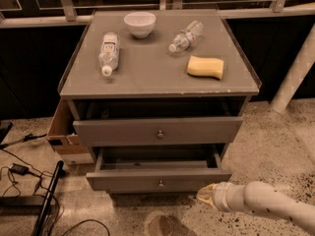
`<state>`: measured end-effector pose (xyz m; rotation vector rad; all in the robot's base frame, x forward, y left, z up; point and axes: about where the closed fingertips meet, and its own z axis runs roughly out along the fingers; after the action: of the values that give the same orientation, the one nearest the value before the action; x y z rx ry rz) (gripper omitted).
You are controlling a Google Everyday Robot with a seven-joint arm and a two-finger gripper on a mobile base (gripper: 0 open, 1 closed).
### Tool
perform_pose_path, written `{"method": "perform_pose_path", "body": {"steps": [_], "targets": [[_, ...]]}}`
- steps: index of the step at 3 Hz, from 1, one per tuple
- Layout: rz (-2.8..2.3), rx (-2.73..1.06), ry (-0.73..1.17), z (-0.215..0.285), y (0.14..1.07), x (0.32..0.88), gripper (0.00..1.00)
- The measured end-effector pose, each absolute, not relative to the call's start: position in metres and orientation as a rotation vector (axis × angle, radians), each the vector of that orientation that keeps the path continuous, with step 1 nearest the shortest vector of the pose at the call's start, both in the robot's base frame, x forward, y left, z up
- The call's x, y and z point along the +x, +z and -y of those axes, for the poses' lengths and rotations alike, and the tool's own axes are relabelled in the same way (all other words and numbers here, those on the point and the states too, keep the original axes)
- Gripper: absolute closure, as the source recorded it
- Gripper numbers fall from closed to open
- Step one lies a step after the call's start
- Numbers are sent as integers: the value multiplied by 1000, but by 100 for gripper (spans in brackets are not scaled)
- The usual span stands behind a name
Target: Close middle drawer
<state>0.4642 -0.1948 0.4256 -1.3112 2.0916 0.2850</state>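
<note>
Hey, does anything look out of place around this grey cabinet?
Yes. The middle drawer is pulled well out, and the top drawer juts out too. The labelled bottle and the clear bottle lie on their sides on the cabinet top. The gripper hovers near the middle drawer's right end.
</note>
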Motion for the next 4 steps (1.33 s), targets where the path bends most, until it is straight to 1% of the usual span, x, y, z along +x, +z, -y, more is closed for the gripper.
{"method": "perform_pose_path", "body": {"steps": [1,2,4], "targets": [[-2099,-1258,342,192,391,474,100],[-2079,-1277,314,195,388,474,100],[-1872,-1267,109,202,381,489,100]]}}
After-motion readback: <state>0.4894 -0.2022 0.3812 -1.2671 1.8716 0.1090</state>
